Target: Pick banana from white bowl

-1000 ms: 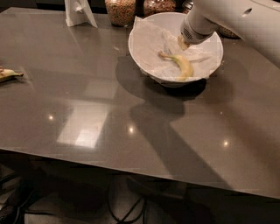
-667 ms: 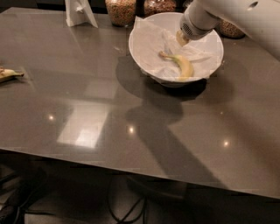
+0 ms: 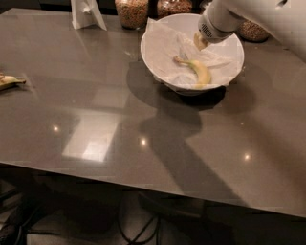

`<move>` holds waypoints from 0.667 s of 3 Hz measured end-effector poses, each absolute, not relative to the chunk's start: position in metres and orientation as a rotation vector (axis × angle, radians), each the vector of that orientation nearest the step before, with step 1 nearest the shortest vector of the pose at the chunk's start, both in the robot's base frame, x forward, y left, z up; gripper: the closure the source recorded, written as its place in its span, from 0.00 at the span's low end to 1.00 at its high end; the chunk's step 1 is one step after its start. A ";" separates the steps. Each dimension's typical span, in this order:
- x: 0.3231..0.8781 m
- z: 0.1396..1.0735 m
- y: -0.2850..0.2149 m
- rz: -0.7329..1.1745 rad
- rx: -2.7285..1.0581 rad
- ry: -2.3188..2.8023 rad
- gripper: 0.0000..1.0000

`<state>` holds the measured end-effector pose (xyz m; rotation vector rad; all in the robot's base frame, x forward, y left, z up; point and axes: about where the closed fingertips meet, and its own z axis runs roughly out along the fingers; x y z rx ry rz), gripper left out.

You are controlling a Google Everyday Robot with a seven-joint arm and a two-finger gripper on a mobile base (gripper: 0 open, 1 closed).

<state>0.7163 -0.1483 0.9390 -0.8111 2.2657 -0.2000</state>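
Note:
The white bowl (image 3: 162, 72) stands at the back right of the grey table and is lined with white paper. The small yellow banana (image 3: 200, 72) lies inside it, its stem pointing left. My gripper (image 3: 200, 42) hangs over the back of the bowl, just above and behind the banana, on the white arm that comes in from the upper right. It holds nothing that I can see.
Glass jars of grains (image 3: 131, 12) stand behind the bowl, with another jar (image 3: 253, 31) at the right. A white folded stand (image 3: 86, 14) is at the back left. A paler banana (image 3: 9, 81) lies at the table's left edge.
The gripper has shifted slightly up over the bowl. The banana has not moved.

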 end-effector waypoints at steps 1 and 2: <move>0.716 0.928 -0.155 -0.179 -0.782 2.299 0.46; 0.718 0.916 -0.160 -0.155 -0.760 2.328 0.46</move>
